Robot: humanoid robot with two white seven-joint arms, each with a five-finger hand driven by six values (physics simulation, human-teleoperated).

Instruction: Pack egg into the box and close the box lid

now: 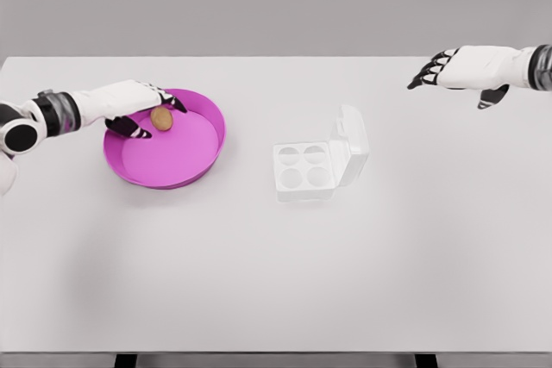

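A white table (259, 282) carries a magenta bowl (203, 157) and an open egg box (315, 165).

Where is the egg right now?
In the head view the egg is on the left, in the pink bowl near its back rim, between the fingers of the left hand. The open egg box sits empty to its right.

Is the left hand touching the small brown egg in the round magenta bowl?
Touching. The head view shows the left hand with fingers on both sides of the brown egg.
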